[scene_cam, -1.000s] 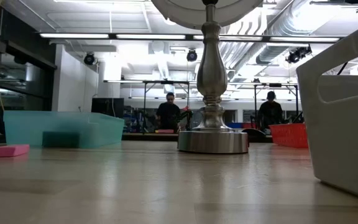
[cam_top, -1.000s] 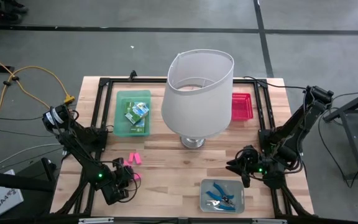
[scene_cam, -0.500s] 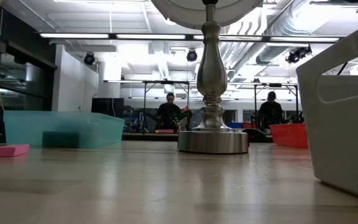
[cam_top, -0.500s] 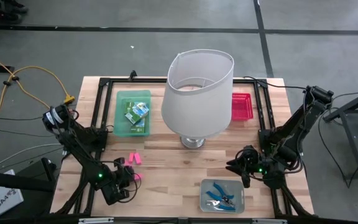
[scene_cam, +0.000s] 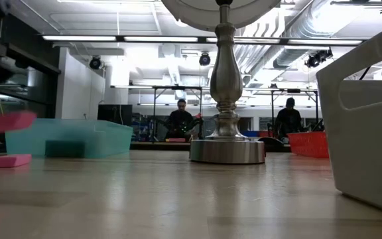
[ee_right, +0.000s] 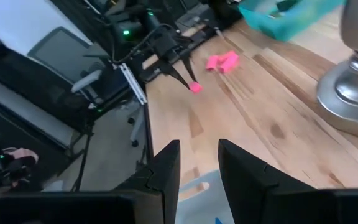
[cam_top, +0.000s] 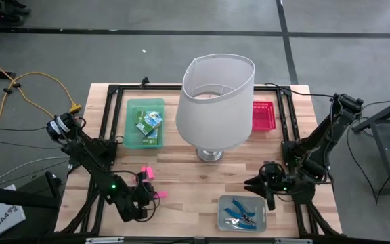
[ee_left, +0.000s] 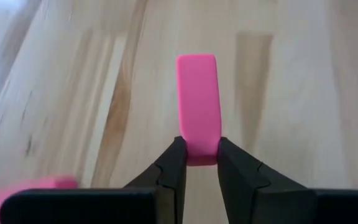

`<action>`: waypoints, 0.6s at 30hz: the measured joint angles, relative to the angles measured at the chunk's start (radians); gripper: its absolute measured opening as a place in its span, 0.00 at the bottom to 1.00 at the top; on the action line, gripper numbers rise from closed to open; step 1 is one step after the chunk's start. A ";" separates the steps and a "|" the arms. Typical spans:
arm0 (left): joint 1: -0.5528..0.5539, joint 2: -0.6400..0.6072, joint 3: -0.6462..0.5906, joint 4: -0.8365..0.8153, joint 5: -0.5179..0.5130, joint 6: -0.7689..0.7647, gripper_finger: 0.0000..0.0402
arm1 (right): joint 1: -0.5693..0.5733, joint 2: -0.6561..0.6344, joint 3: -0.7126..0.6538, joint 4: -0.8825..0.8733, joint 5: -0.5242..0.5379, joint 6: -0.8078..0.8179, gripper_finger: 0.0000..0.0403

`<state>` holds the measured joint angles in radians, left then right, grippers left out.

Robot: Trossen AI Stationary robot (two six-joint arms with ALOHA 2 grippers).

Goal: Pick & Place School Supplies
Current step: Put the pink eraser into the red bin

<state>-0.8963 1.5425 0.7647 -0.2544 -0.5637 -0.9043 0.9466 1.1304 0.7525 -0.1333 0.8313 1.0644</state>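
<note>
Your worktop (cam_top: pixel 202 177) carries a white lampshade (cam_top: pixel 217 100). Your right end effector (cam_top: pixel 254 184) moves, fingers apart, beside the clear tray (cam_top: pixel 242 212). Your left end effector (ee_left: pixel 196 163) pinches a pink eraser (ee_left: pixel 197 102) above the worktop's left front; more pink erasers (cam_top: pixel 147 172) lie nearby.

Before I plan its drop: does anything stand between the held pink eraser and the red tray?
Yes. The left gripper holds the pink rubber eraser block; the big white lampshade lamp stands between it and the red plastic tray.
</note>
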 joint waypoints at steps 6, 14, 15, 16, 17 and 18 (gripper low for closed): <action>0.066 -0.001 0.000 0.153 -0.017 0.201 0.16 | -0.004 0.031 0.000 0.072 -0.029 -0.049 0.25; 0.139 -0.001 0.000 0.418 -0.017 0.498 0.16 | -0.097 0.134 0.000 0.208 -0.218 -0.085 0.25; 0.146 -0.001 0.000 0.439 -0.017 0.523 0.16 | -0.111 0.150 0.000 0.240 -0.248 -0.101 0.25; 0.152 -0.002 0.000 0.454 -0.016 0.541 0.16 | -0.127 0.165 0.000 0.275 -0.278 -0.114 0.25; 0.157 -0.002 0.000 0.464 -0.016 0.554 0.16 | -0.144 0.180 0.000 0.314 -0.305 -0.124 0.25; 0.163 -0.002 0.000 0.470 -0.017 0.561 0.16 | -0.163 0.194 0.000 0.355 -0.333 -0.126 0.25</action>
<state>-0.7329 1.5406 0.7650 0.2159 -0.5804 -0.3434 0.7838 1.3244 0.7525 0.2218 0.4987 0.9383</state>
